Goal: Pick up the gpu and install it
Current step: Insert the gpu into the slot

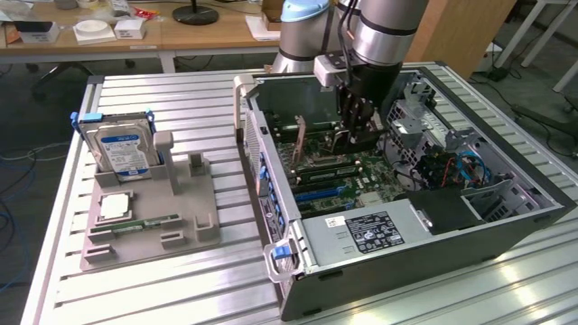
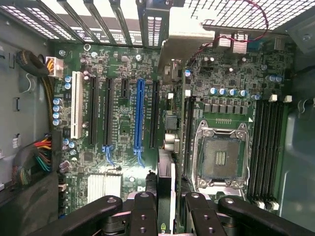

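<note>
My pincer (image 2: 167, 212) sits closest to the lens. Its two dark fingers (image 2: 143, 209) are closed on the gpu (image 2: 167, 184), which I hold edge-on, so it shows as a thin pale strip running away from me between them. The card stands upright, with its silver end bracket (image 2: 189, 46) at the far end, close against the slotted rear wall (image 2: 113, 19) of the computer case (image 1: 434, 264).

Beneath the card lies the motherboard (image 2: 118, 64). The card hangs over the strip between the blue slot (image 2: 139, 113) and the processor socket (image 2: 221, 157). It looks to be just above the board, but I cannot tell whether its lower edge touches a slot. Past the socket run the memory slots (image 2: 268, 147).

In the exterior view my arm (image 1: 380, 27) points straight down into the open case, which lies on its side on the ribbed tabletop (image 1: 199, 101). Well apart from the case, toward the exterior view's left, a grey holder (image 1: 172, 210) carries the hard drive (image 1: 124, 145) standing upright and a green memory stick (image 1: 135, 223) lying flat.
</note>
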`<state>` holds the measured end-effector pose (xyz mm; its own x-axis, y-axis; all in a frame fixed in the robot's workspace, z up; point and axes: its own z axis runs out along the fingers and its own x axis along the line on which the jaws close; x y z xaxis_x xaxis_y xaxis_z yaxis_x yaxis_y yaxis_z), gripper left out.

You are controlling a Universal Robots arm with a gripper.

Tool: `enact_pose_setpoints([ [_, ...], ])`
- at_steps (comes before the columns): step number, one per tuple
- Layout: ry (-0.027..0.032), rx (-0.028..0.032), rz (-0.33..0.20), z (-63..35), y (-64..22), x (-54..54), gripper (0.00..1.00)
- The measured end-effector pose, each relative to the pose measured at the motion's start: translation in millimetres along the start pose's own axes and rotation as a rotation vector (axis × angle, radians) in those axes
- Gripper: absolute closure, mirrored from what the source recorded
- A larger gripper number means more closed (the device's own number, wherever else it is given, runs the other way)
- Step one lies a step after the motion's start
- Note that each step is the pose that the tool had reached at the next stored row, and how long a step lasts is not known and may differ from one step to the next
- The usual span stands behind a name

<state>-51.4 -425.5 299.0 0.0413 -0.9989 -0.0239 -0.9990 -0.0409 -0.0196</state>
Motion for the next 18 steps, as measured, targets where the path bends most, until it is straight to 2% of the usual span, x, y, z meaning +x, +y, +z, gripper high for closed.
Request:
enact_pose_setpoints([
  [2, 0.0022, 0.001, 0.0, 1.8, 0.0, 0.0, 0.73],
  [4, 0.011, 0.0009, 0.002, 3.8, 0.0, -0.3, 0.73],
  [7, 0.0322, 0.0001, 0.006, 5.3, 0.0, -0.3, 0.73],
  [9, 0.0426, -0.0003, 0.006, 7.0, 0.0, -0.2, 0.73],
  [10, 0.0525, -0.0008, 0.006, 7.3, 0.0, -0.2, 0.73],
  [11, 0.0582, -0.0009, 0.006, 7.8, -0.1, -0.2, 0.73],
  [13, 0.0604, -0.001, 0.006, 8.7, -0.1, -0.2, 0.73],
  [18, 0.0605, -0.0009, 0.006, 10.9, 1.7, -0.2, 0.73],
])
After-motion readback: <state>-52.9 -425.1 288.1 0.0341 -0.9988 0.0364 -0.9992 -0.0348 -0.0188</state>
